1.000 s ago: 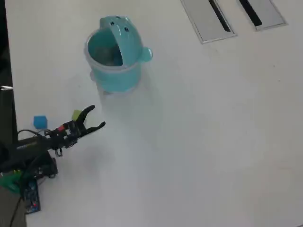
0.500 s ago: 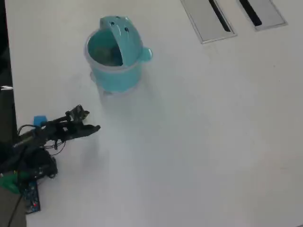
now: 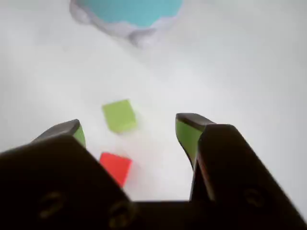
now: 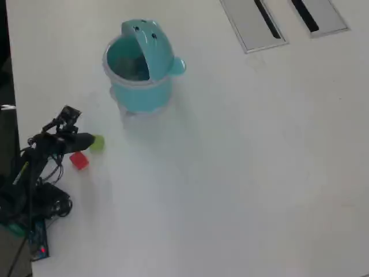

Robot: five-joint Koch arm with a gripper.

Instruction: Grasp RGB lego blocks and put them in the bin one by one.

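The teal bin (image 4: 141, 86) stands at the upper left of the overhead view with its dome lid (image 4: 154, 46) tipped open. In the wrist view only its base (image 3: 129, 12) shows, at the top edge. A yellowish-green block (image 4: 97, 143) and a red block (image 4: 79, 161) lie on the white table below and left of the bin. My gripper (image 4: 86, 140) hangs over them from the left. In the wrist view my gripper (image 3: 130, 125) is open and empty. The green block (image 3: 119, 115) lies between its green-padded fingertips (image 3: 188, 134), and the red block (image 3: 115, 166) lies nearer the left jaw.
Two grey slotted panels (image 4: 252, 24) are set into the table at the top right. The arm's base and cables (image 4: 31, 202) sit at the table's left edge, next to a dark strip.
In the overhead view the arm has swung up and left, and the gripper has drawn back to the green block. The red block now shows. The blue block no longer shows.
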